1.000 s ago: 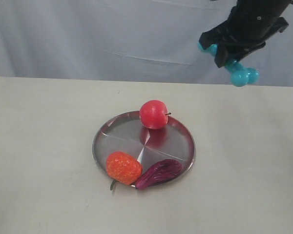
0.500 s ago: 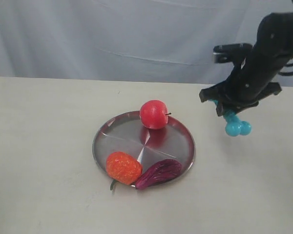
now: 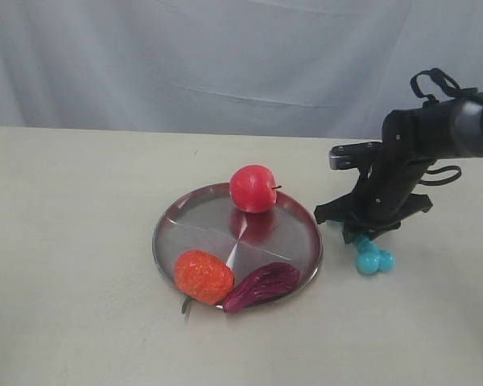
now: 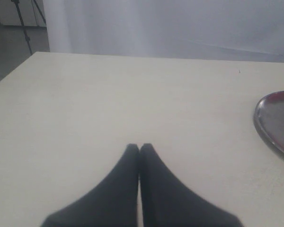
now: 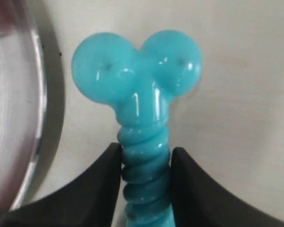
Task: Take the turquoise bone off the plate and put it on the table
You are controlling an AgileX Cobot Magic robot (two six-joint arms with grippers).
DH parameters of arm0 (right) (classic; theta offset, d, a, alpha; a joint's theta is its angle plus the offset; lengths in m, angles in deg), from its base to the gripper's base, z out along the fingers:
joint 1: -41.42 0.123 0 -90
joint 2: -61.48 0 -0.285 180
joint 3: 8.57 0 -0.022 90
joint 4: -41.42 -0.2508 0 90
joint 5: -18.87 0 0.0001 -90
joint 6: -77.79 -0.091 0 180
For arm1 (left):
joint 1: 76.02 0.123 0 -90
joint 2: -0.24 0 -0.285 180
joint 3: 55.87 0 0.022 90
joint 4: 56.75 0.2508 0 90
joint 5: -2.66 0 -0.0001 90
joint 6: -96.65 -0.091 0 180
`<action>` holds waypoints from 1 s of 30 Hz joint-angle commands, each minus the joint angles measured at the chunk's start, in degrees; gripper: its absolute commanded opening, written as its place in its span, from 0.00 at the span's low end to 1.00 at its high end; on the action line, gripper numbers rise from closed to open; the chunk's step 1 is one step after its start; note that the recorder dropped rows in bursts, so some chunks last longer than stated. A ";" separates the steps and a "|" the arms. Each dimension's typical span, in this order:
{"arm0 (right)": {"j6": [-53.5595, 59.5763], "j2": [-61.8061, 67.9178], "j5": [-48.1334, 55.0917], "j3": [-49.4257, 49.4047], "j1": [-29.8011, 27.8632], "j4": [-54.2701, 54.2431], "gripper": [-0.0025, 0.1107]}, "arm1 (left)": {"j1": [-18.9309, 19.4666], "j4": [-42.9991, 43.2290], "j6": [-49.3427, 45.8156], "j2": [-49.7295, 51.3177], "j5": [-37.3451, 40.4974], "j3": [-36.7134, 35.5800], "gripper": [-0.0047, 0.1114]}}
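Observation:
My right gripper (image 3: 365, 239) is shut on the ribbed shaft of the turquoise bone (image 3: 374, 260), which is held about level, at or just above the pale beige table (image 3: 80, 241), right of the silver plate (image 3: 195, 227). In the right wrist view the bone (image 5: 139, 90) sits between both black fingers (image 5: 102, 182), with the plate rim (image 5: 35, 123) close beside it. My left gripper (image 4: 140, 147) is shut and empty, low over the table (image 4: 109, 94); the plate's edge (image 4: 265, 125) shows to one side.
On the plate lie a red apple (image 3: 253, 188) at the back, an orange strawberry-like toy (image 3: 203, 276) and a purple leafy vegetable (image 3: 262, 285) at the front. A pale curtain (image 3: 225, 56) hangs behind the table.
My right arm has come down from high above the table to just right of the plate, bringing the bone with it down to the table. The items on the plate have not moved.

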 commanded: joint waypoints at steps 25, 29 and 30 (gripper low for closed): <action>3.43 -22.21 9.62 0.39 -0.06 0.11 0.20 | 0.26 0.30 0.24 -0.07 -0.31 -0.15 0.04; 4.08 -30.01 11.33 0.28 -0.06 0.11 0.02 | 0.26 0.30 0.24 -0.07 -0.31 -0.15 0.04; 4.08 -32.24 11.33 0.17 -0.06 0.11 0.02 | 0.26 0.30 0.24 -0.07 -0.31 -0.15 0.04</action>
